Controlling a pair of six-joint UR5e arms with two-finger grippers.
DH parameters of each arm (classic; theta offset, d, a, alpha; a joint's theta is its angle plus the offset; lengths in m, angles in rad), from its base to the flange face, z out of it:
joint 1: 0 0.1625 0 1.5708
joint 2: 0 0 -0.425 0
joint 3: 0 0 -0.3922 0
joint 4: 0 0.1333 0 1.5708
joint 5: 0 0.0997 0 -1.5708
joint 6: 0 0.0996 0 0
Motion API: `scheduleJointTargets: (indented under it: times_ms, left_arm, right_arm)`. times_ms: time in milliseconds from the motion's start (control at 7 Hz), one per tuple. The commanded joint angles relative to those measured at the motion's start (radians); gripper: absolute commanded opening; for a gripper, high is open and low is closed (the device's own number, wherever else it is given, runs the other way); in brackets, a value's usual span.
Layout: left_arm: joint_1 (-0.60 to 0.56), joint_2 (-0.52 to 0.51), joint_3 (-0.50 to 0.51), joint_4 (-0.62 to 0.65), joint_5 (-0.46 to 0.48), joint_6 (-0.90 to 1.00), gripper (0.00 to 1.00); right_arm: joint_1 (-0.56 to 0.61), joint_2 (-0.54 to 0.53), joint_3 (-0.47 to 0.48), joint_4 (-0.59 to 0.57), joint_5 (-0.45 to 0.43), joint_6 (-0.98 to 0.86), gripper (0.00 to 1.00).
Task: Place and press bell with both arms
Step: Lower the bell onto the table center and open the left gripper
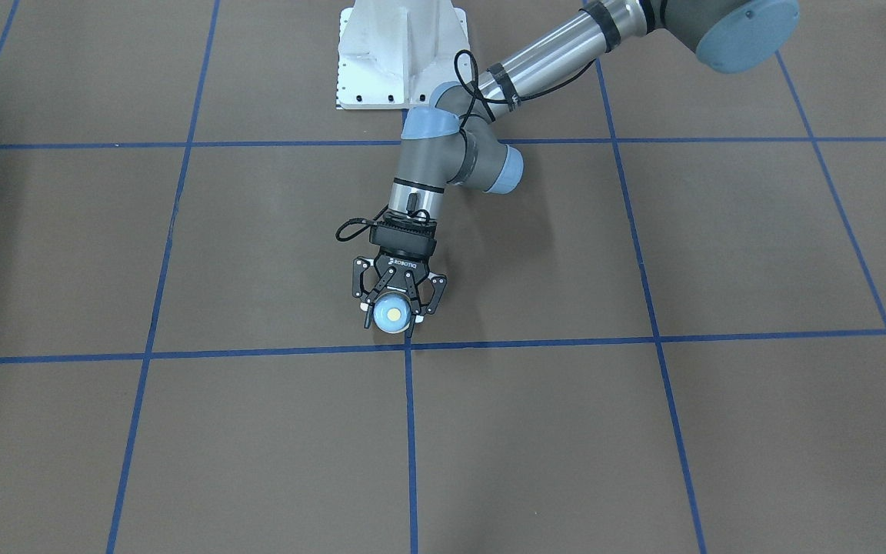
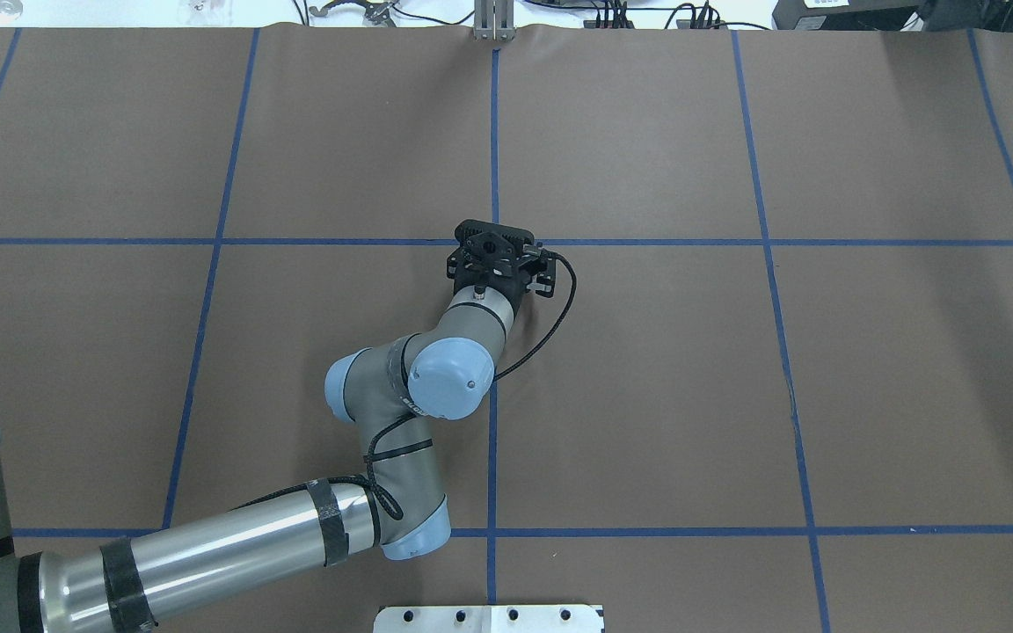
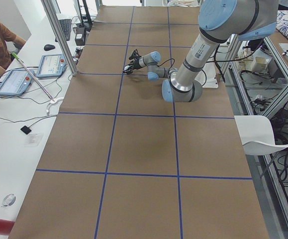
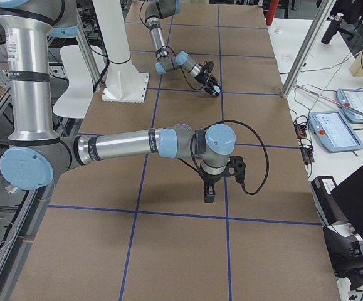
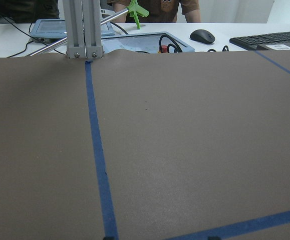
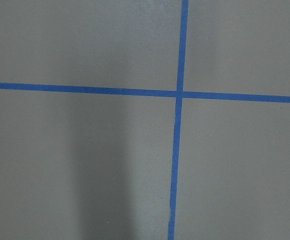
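Observation:
The light-blue bell (image 1: 392,314) with its cream button facing up sits between the fingers of my left gripper (image 1: 391,315), which is part open around it just behind a crossing of the blue tape lines at the table's middle. I cannot tell whether the bell touches the brown table. In the overhead view the left gripper (image 2: 493,251) hides the bell. The bell also shows small in the exterior right view (image 4: 215,91). My right gripper (image 4: 209,191) shows only in that view, pointing down over the table; I cannot tell whether it is open or shut.
The white pedestal (image 1: 401,54) stands at the robot's side of the table. A metal post (image 5: 83,30) rises at the far edge, with tablets, a mouse and a keyboard (image 5: 267,39) on the operators' desk behind it. Blue tape lines (image 6: 177,95) grid the table.

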Motion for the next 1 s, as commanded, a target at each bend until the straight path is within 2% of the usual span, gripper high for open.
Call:
scheduleJointTargets:
  times_ms: [0, 286, 429, 571, 857]
  left_arm:
    - [0.007, -0.001, -0.01, -0.009, 0.003, -0.001, 1.0]
    - [-0.001, -0.002, -0.068, -0.008, -0.016, 0.018, 1.0]
    - [-0.034, -0.013, -0.108, -0.005, -0.059, 0.089, 1.0]
    - [-0.088, -0.011, -0.132, 0.023, -0.137, 0.096, 1.0]
    - [-0.265, -0.007, -0.229, 0.298, -0.394, 0.096, 1.0]
  right_arm:
    - [0.0, 0.0, 0.001, 0.0, 0.0, 0.0, 1.0]
    - [0.008, 0.014, 0.004, 0.008, 0.011, 0.0, 1.0]
    - [0.008, 0.037, 0.013, 0.011, 0.009, -0.003, 1.0]
    - [0.008, 0.072, 0.016, 0.005, 0.006, -0.003, 1.0]
    - [-0.009, 0.135, 0.03, 0.005, 0.029, 0.0, 1.0]
